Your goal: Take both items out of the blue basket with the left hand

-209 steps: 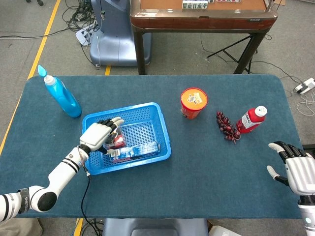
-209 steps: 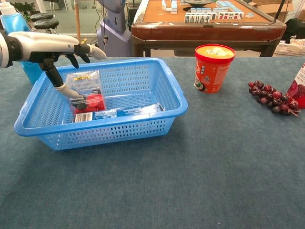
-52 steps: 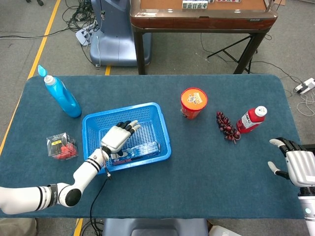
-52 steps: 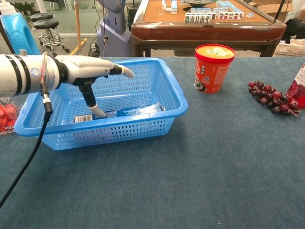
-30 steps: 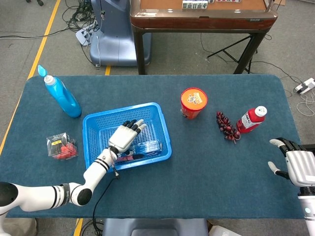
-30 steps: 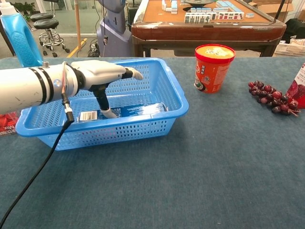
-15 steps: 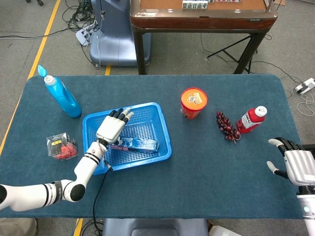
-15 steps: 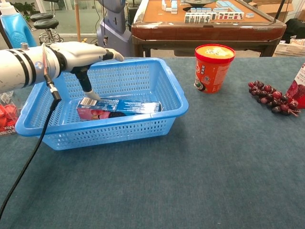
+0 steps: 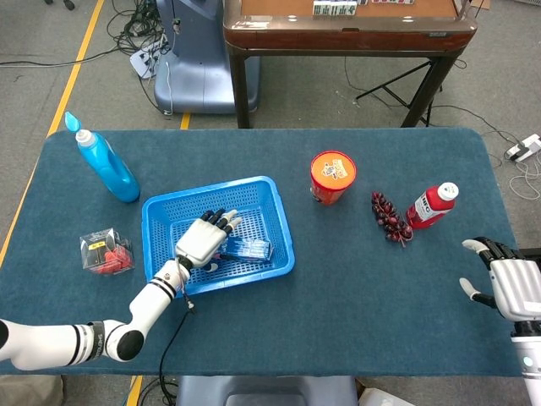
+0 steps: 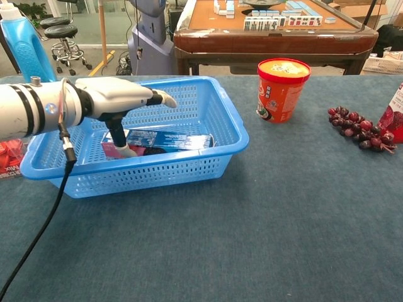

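Faintly, box (image 10: 167, 140) label print unreadable.

Chest view. Left hand (image 10: 123, 94) reaches over the blue basket (image 10: 228, 119), fingers extended, thumb (image 10: 119, 139) pointing down onto the left end of a flat blue box (image 10: 169, 140) lying on the basket floor. Right of the basket stand an orange cup (image 10: 282, 89) and grapes (image 10: 360, 131); a blue bottle (image 10: 24, 50) stands far left.
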`<state>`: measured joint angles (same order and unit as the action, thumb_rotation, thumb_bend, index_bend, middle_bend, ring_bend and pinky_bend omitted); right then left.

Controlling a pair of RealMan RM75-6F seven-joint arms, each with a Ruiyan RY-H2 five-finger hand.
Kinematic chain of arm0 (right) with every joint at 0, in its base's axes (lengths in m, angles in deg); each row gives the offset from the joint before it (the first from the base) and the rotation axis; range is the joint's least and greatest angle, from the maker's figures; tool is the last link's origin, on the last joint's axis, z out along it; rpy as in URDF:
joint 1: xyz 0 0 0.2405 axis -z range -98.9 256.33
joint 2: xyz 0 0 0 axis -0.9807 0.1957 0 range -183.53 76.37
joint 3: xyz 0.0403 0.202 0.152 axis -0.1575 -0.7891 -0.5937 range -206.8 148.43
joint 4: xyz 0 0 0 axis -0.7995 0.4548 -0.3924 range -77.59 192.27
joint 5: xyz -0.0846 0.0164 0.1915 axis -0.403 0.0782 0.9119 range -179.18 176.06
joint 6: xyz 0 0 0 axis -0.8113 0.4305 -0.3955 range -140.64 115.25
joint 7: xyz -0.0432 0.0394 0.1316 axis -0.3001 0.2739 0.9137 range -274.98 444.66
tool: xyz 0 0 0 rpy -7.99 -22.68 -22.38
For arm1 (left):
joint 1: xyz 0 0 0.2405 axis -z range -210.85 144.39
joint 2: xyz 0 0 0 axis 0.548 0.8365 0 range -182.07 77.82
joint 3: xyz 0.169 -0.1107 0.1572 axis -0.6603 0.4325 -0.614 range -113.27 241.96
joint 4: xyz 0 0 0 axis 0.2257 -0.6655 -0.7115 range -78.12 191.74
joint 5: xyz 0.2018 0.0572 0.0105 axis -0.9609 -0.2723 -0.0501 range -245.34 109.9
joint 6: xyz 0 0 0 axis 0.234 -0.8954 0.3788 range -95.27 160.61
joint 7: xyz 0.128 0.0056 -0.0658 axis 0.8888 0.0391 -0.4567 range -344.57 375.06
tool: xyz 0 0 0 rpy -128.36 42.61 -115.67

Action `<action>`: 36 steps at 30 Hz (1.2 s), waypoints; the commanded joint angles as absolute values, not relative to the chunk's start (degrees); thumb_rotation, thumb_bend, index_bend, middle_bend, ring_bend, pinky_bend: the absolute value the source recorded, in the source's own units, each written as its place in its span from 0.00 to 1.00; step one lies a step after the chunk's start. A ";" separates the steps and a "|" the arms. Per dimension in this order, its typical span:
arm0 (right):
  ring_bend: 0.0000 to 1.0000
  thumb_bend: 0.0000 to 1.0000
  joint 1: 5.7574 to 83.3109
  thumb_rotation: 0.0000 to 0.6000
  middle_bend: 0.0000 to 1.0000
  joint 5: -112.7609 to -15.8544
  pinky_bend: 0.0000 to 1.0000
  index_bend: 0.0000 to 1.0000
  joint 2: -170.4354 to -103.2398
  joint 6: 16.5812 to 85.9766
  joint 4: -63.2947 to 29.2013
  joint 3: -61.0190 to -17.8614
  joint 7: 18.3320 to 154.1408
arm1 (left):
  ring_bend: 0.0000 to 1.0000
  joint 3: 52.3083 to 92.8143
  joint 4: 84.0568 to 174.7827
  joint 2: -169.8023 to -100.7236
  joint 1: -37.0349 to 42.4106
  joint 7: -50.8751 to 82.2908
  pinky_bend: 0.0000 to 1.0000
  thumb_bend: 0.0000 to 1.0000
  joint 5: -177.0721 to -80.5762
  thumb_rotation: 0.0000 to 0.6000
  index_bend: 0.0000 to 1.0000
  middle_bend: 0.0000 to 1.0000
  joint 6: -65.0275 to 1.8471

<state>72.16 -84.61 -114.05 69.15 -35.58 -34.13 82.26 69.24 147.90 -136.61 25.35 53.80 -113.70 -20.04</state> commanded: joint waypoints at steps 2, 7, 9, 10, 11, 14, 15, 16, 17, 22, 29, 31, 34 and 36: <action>0.27 0.21 72.37 1.00 0.26 -84.35 0.38 0.26 -113.93 69.34 -35.52 -34.16 82.34 | 0.08 69.48 145.04 -138.71 25.85 54.68 0.10 0.17 -112.46 1.00 0.16 0.14 -20.35; 0.27 0.21 72.33 1.00 0.26 -84.30 0.38 0.26 -114.24 69.29 -35.13 -34.22 82.72 | 0.16 69.83 143.56 -139.18 26.26 54.57 0.10 0.17 -110.80 1.00 0.25 0.24 -19.18; 0.27 0.21 72.30 1.00 0.26 -84.32 0.38 0.26 -114.34 69.23 -34.93 -34.21 82.84 | 0.18 69.59 142.87 -139.43 26.45 55.00 0.10 0.17 -110.49 1.00 0.27 0.27 -18.87; 0.27 0.21 72.29 1.00 0.26 -84.34 0.38 0.26 -114.38 69.19 -34.84 -34.20 82.94 | 0.19 69.33 142.44 -139.53 26.66 55.63 0.10 0.17 -110.20 1.00 0.28 0.28 -18.70; 0.27 0.21 72.29 1.00 0.26 -84.34 0.38 0.26 -114.42 69.17 -34.77 -34.19 83.03 | 0.19 69.19 142.20 -139.63 26.78 56.03 0.10 0.17 -109.91 1.00 0.29 0.28 -18.64; 0.27 0.21 72.33 1.00 0.26 -84.23 0.38 0.26 -114.51 69.12 -34.52 -34.19 83.27 | 0.22 69.32 141.72 -139.98 26.89 55.95 0.11 0.17 -109.18 1.00 0.32 0.32 -18.38; 0.27 0.21 72.33 1.00 0.26 -84.18 0.38 0.26 -114.52 69.08 -34.46 -34.19 83.31 | 0.23 69.37 141.49 -140.10 26.89 55.77 0.12 0.17 -109.20 1.00 0.33 0.33 -18.28; 0.27 0.21 72.33 1.00 0.26 -84.12 0.38 0.26 -114.54 69.04 -34.39 -34.19 83.37 | 0.26 69.31 141.15 -140.28 26.90 55.69 0.13 0.18 -109.19 1.00 0.34 0.35 -18.15; 0.27 0.21 72.34 1.00 0.26 -84.07 0.38 0.26 -114.55 69.01 -34.35 -34.20 83.42 | 0.28 69.24 140.93 -140.42 26.92 55.69 0.14 0.19 -109.14 1.00 0.36 0.38 -18.04; 0.27 0.21 72.44 1.00 0.26 -84.31 0.38 0.26 -114.48 69.46 -34.10 -34.33 83.88 | 0.40 68.99 139.97 -141.10 27.04 55.39 0.22 0.25 -109.08 1.00 0.43 0.48 -17.17; 0.27 0.21 72.51 1.00 0.26 -84.28 0.38 0.26 -114.40 69.59 -34.12 -34.39 83.85 | 0.51 69.24 138.93 -141.45 26.40 53.12 0.34 0.28 -111.70 1.00 0.56 0.61 -17.52; 0.27 0.21 72.50 1.00 0.26 -84.29 0.38 0.26 -114.44 69.56 -34.04 -34.39 83.95 | 0.53 69.65 139.56 -140.75 25.75 51.49 0.36 0.29 -113.14 1.00 0.57 0.62 -18.11; 0.27 0.21 72.45 1.00 0.26 -84.33 0.38 0.26 -114.48 69.56 -33.92 -34.45 84.11 | 0.53 70.09 141.68 -138.65 24.42 48.98 0.37 0.30 -115.81 1.00 0.58 0.63 -19.51; 0.27 0.21 72.39 1.00 0.26 -84.42 0.38 0.26 -114.56 69.57 -33.81 -34.48 84.21 | 0.54 70.20 143.50 -137.02 23.35 47.51 0.38 0.30 -117.81 1.00 0.58 0.63 -20.88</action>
